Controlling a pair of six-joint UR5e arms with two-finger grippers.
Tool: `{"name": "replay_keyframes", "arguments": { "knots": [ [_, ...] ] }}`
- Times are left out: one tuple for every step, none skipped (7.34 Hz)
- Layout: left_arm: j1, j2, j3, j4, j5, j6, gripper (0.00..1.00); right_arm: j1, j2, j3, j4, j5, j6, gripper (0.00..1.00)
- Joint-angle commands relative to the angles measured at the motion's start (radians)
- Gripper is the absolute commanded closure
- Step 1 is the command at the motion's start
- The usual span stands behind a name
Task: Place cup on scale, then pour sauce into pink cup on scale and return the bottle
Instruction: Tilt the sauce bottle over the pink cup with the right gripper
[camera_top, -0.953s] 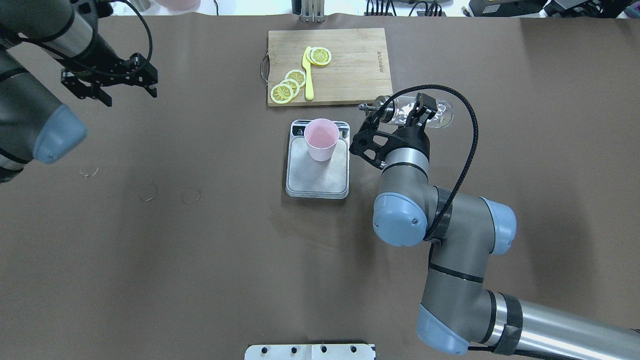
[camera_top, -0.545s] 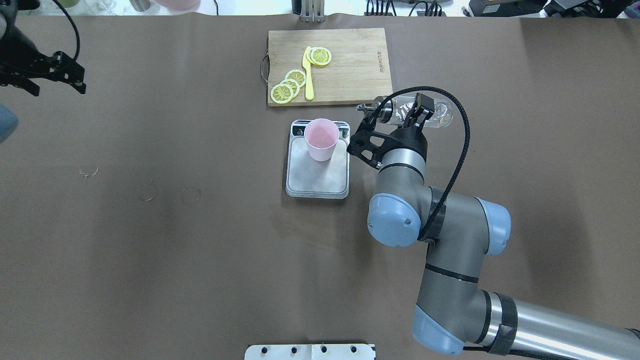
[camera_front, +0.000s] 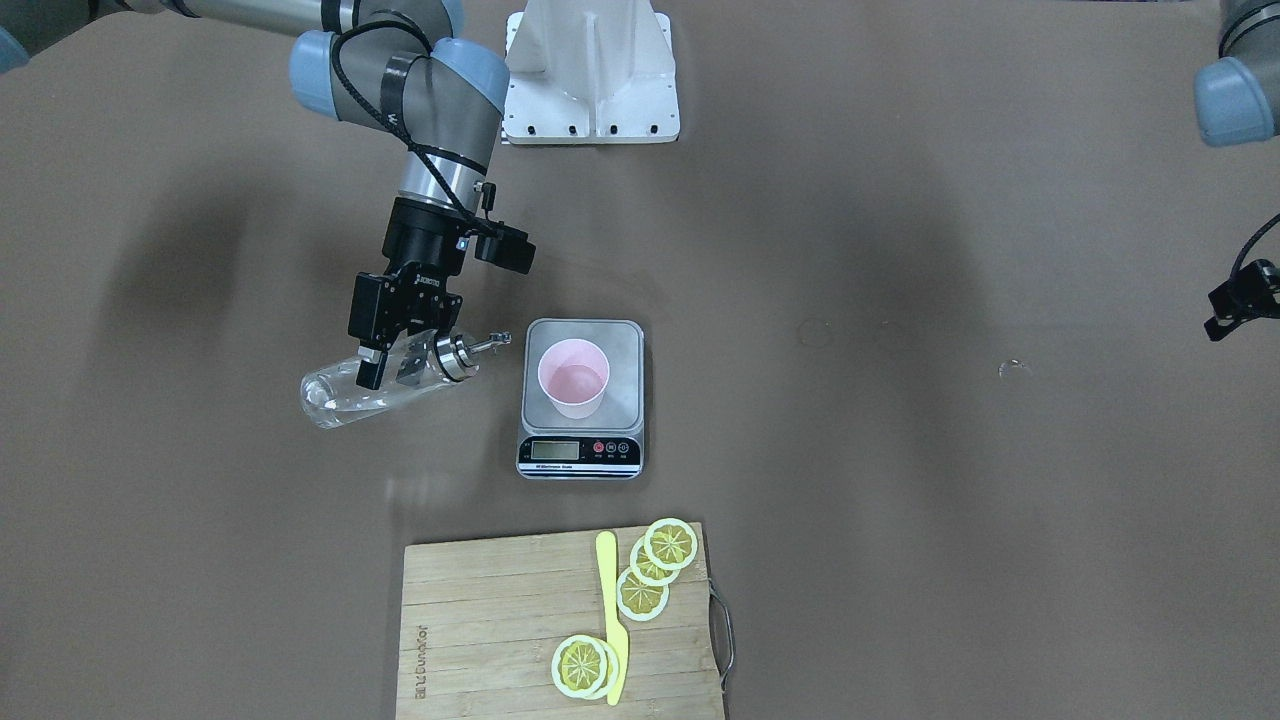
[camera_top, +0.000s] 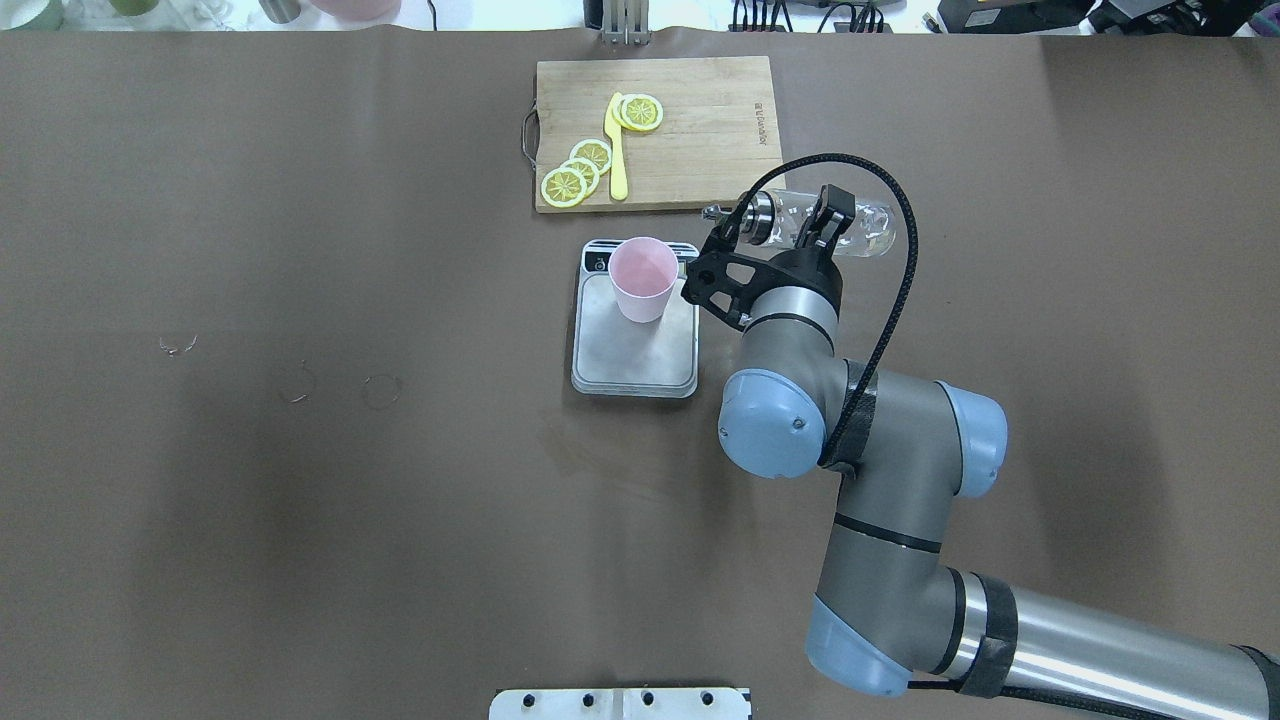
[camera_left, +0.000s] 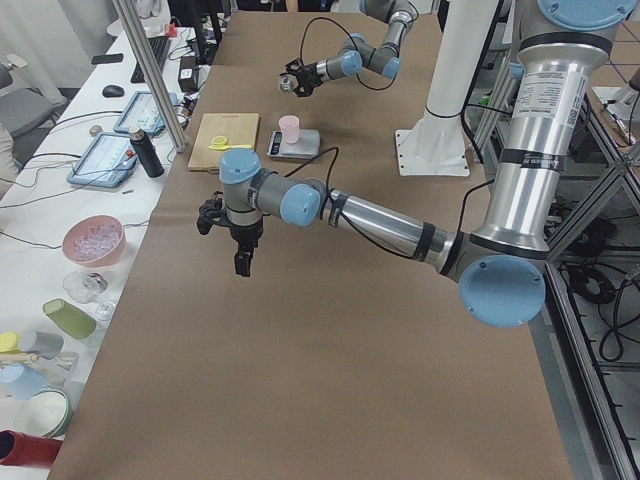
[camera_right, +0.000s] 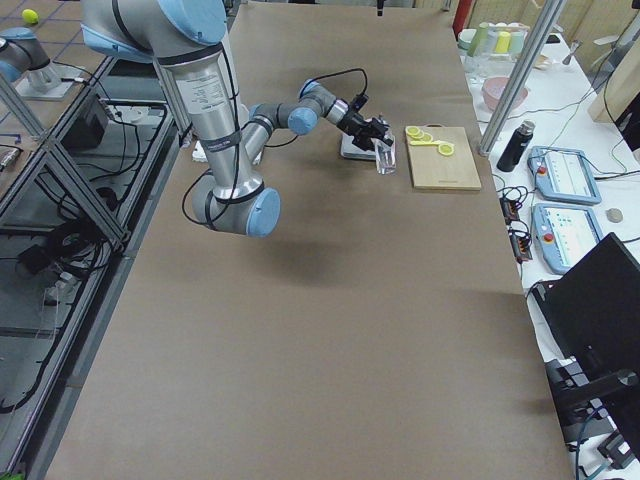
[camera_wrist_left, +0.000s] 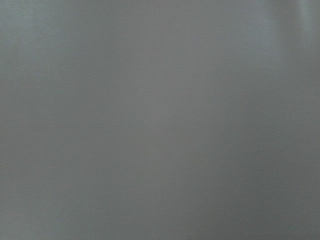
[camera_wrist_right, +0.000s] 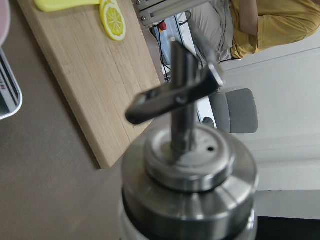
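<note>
- Exterior front-facing view shows you the right gripper (camera_front: 392, 368) pinching the bottle (camera_front: 335, 397), which is tilted nearly flat with its spout towards the cup (camera_front: 573, 378).
- The cup stands on the scale (camera_front: 627, 345).
- You cannot tell whether the left gripper (camera_left: 242, 262) is spread.

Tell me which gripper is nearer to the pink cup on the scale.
Right. The right gripper holds the bottle just beside the scale, spout toward the cup. The left gripper hangs far off on the robot's left side.
</note>
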Motion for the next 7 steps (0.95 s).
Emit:
{"name": "replay_keyframes", "arguments": {
  "knots": [
    [-0.048,0.073,-0.034,-0.044,-0.030,0.082,0.02,0.001,0.012,-0.039,0.003,-0.005,-0.018,1.00],
    [-0.051,0.108,-0.029,-0.091,-0.031,0.169,0.02,0.001,0.027,-0.057,0.003,-0.008,-0.018,1.00],
    [-0.051,0.143,-0.028,-0.117,-0.031,0.177,0.02,0.001,0.059,-0.087,0.000,-0.016,-0.023,1.00],
    [-0.051,0.157,-0.026,-0.110,-0.033,0.174,0.02,-0.001,0.084,-0.115,-0.001,-0.018,-0.031,1.00],
    [-0.051,0.186,-0.017,-0.102,-0.081,0.159,0.02,-0.002,0.105,-0.134,-0.004,-0.042,-0.060,1.00],
    [-0.054,0.190,0.004,-0.104,-0.123,0.097,0.02,-0.008,0.131,-0.163,-0.012,-0.062,-0.090,1.00],
    [-0.062,0.190,0.007,-0.104,-0.123,0.092,0.02,-0.016,0.137,-0.166,-0.035,-0.083,-0.119,1.00]
  ]
}}
